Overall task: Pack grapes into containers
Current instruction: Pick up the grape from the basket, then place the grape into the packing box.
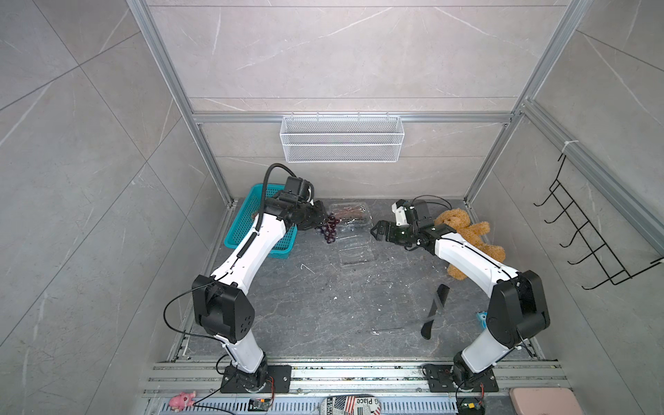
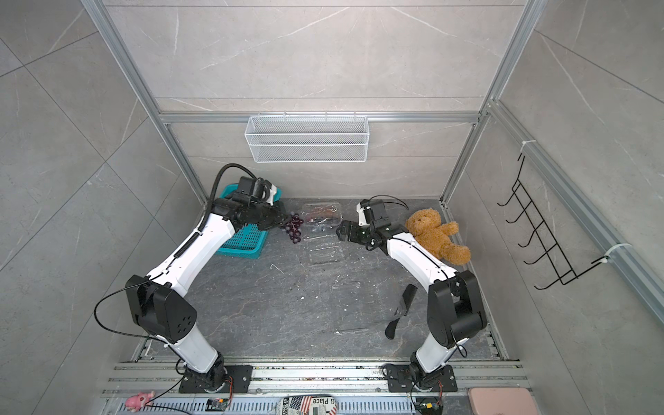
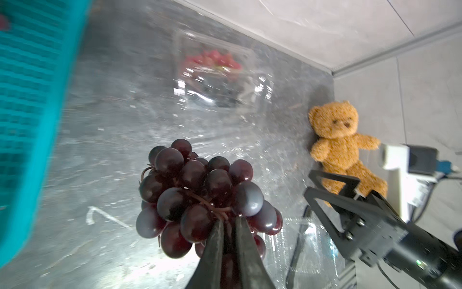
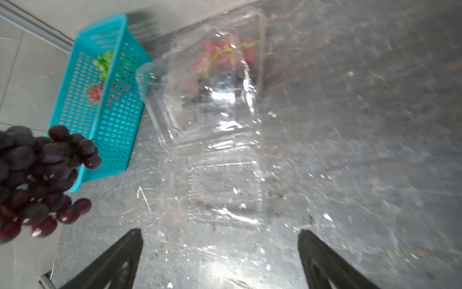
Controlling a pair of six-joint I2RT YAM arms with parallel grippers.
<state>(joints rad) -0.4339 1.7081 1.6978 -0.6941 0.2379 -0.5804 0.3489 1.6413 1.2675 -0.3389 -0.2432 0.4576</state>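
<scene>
**Dark bunch pinched in your left tool, right tool gaping at the clamshells**

The worktop [image 1: 323,305] under both your arms is dark grey stone, veined and scuffed with pale flecks. Behind your left tool [image 3: 230,220] sits the teal basket [image 1: 239,230]. It is rigid plastic and rectangular, with walls and floor that are a grid of small slots. Through them the right wrist view shows green grapes [image 4: 103,62] and a small red cluster [image 4: 94,93] inside.

Behind your right tool [image 4: 220,235], beside that arm, a fuzzy tan teddy bear [image 1: 467,230] lies against the wall.

Between the two tools run the clear clamshell containers [image 1: 357,253]. They are thin glossy plastic, rectangular with rounded corners and ribbed edges, and nearly lost against the stone. The one farthest from your right tool holds translucent red grapes [image 4: 225,56] on a green stem.

The dark purple bunch [image 3: 200,195] hangs from your left tool, clear of the worktop and just short of the containers. Its berries are round, glossy and near-black. The left tool's two slim black fingers are pressed together on the bunch's thin brown stem. Your right tool's jaws stand wide apart, pointing at the nearest container.
</scene>
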